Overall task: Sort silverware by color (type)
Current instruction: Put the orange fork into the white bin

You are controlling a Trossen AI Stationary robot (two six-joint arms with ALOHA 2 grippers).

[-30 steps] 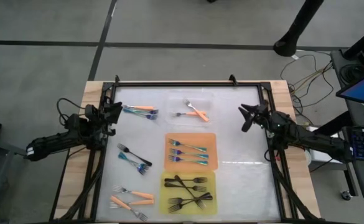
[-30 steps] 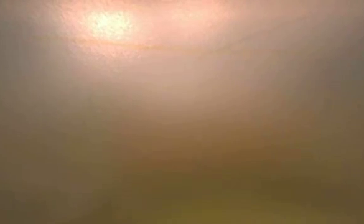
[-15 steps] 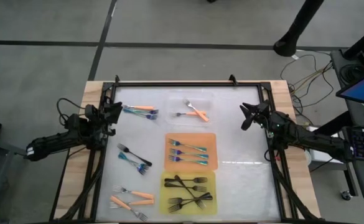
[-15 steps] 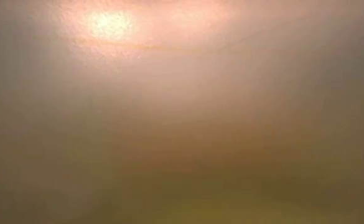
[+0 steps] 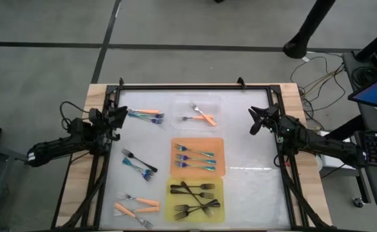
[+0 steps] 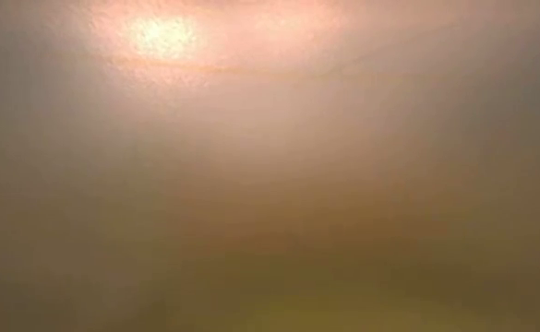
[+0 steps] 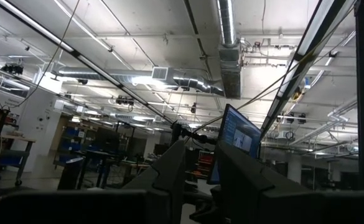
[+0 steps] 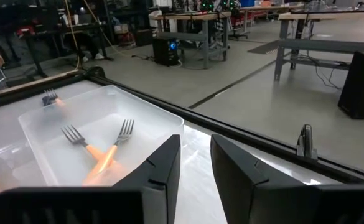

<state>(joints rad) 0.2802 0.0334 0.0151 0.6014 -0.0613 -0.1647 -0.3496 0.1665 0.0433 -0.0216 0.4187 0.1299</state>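
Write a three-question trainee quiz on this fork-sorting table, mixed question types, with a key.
1. True or false: the clear tray holds black forks.
2. Which tray holds the black forks? A) orange tray B) yellow tray C) clear tray
3. Fill in: the right gripper hangs near the table's ____ edge, holding nothing.

Key:
1. False; it holds two orange-handled forks.
2. B, the yellow tray; the orange tray holds teal-handled forks.
3. Right.

No text, label, brand, number or sign can be read in any view.
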